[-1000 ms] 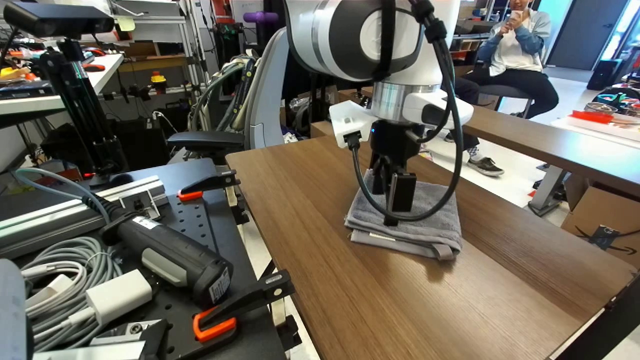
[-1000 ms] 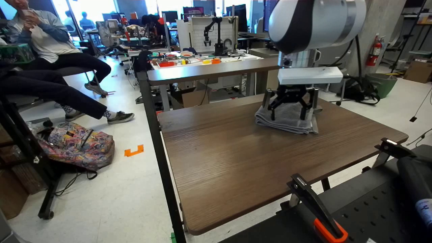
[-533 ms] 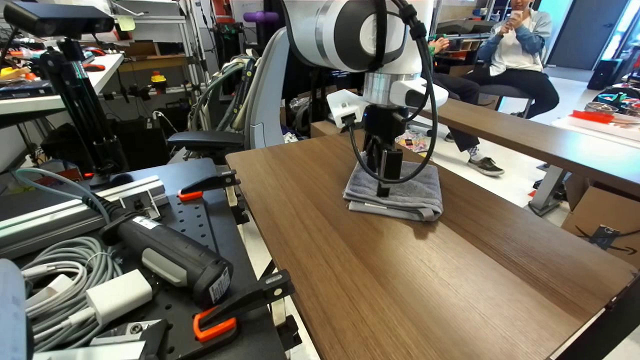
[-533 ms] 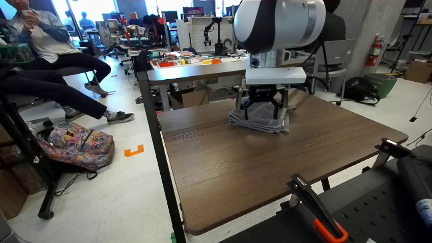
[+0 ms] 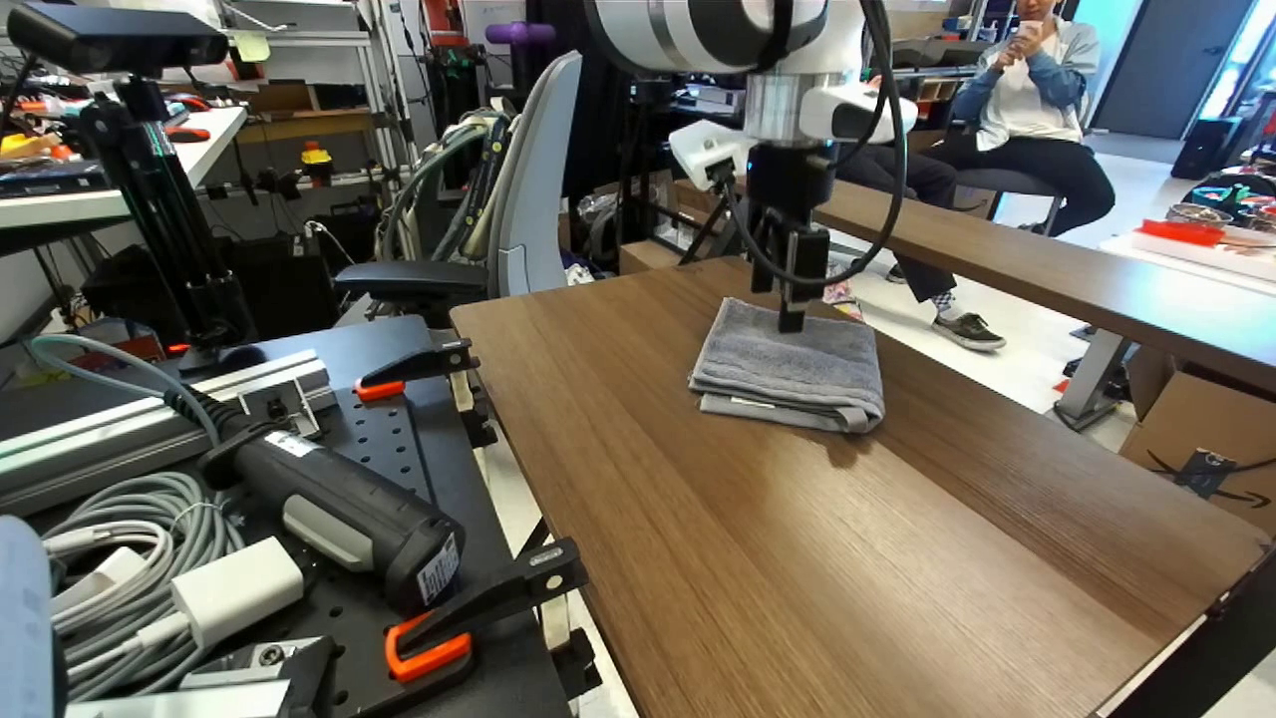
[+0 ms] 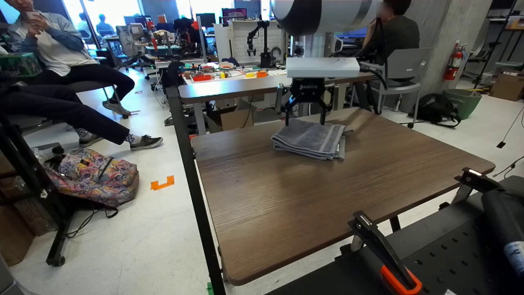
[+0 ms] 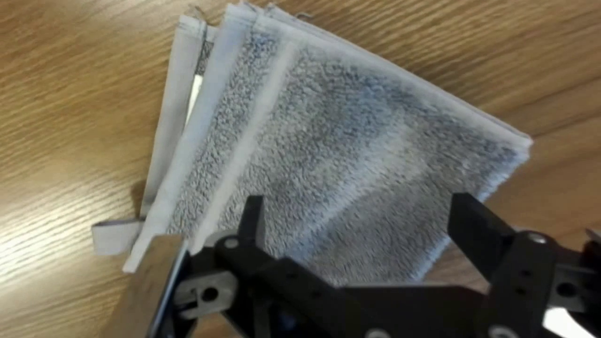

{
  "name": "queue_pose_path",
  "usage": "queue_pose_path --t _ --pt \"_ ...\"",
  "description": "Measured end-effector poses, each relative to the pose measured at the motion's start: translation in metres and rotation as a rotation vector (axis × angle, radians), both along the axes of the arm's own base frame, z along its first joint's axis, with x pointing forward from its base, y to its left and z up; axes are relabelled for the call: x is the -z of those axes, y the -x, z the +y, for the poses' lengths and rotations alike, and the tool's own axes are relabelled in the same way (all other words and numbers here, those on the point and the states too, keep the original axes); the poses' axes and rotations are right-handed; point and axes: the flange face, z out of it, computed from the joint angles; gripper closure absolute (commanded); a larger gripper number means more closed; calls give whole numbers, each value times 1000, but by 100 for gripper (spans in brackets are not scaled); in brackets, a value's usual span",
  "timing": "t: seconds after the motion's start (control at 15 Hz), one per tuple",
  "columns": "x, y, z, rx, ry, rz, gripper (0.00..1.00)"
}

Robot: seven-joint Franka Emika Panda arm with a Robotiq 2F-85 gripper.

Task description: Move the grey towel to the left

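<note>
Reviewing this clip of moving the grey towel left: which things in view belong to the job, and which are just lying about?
Belong to the job:
grey towel
gripper, open over the towel
wood-grain table under the towel

Just lying about:
coiled grey cable
white adapter
black corded handheld tool
patterned backpack on the floor

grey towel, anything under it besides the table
The grey towel lies on the brown table, visible around its edges. A white strip shows between its layers. The patch directly beneath is covered, so I can't tell if anything else is there.
</note>
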Motion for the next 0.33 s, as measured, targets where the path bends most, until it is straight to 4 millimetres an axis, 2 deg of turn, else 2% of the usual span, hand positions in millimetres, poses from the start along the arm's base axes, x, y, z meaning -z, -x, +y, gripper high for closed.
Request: queue_pose_path --t 0.2,0.33 --pt "-60 -4 6 -8 -13 -49 0" --pt "-89 1 5 -8 -20 -54 0"
